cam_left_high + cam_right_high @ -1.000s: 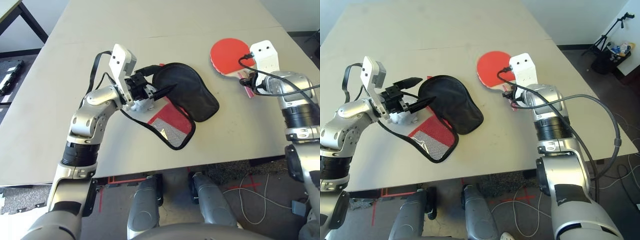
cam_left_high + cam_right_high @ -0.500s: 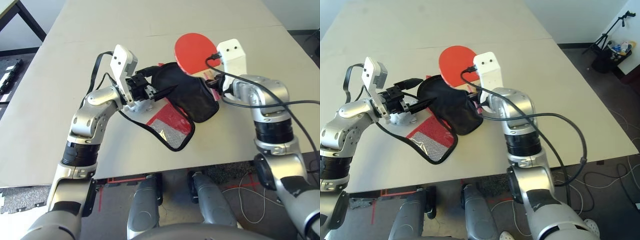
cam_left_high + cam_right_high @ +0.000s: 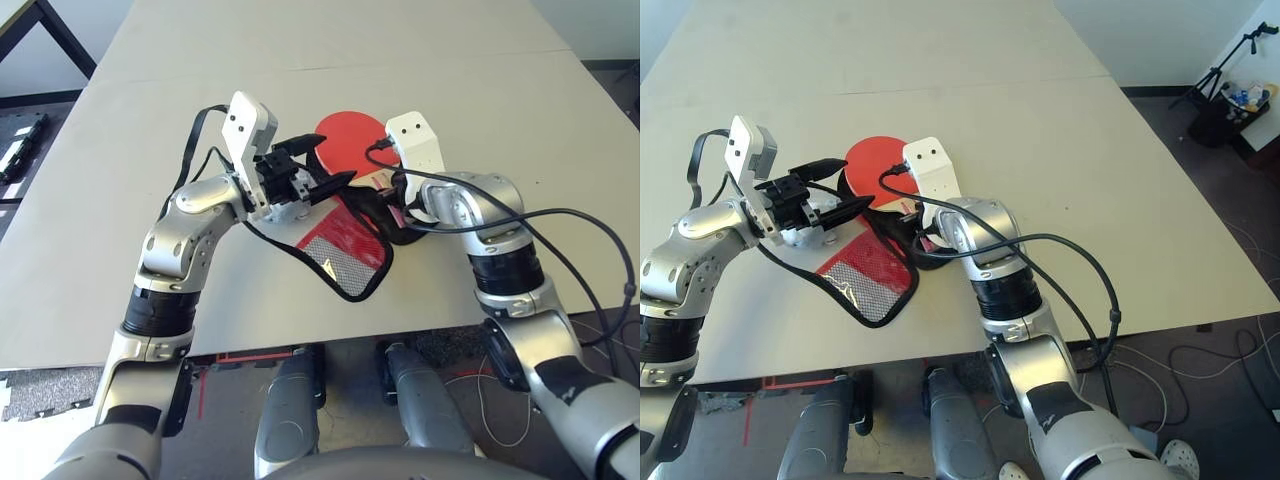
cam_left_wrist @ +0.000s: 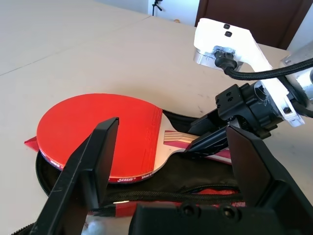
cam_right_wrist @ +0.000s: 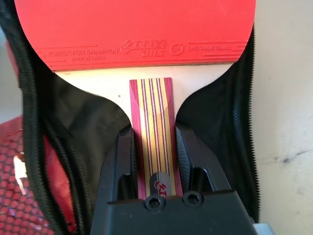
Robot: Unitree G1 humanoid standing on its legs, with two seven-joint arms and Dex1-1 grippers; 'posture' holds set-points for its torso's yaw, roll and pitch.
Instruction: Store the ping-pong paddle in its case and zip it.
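Note:
The case (image 3: 340, 245) lies open at the table's middle, its red mesh flap folded toward the front edge and its black lining (image 5: 83, 127) facing up. The ping-pong paddle (image 3: 350, 140) is held just above that lining, with its red face (image 4: 98, 132) up and its blade toward the far side. My right gripper (image 5: 151, 132) is shut on the striped wooden handle (image 5: 151, 112), reaching in from the case's right. My left gripper (image 3: 335, 157) hovers at the case's left edge with its fingers spread wide and nothing between them.
A small white-grey pouch (image 3: 285, 210) sits under my left gripper, beside the case. The right arm's black cable (image 3: 560, 215) loops out over the table's right part. The table's front edge (image 3: 300, 345) runs just below the red flap.
My right gripper has carried the paddle from the table's right side leftward and now holds it over the open case's lining. The left arm has stayed where it was, still open.

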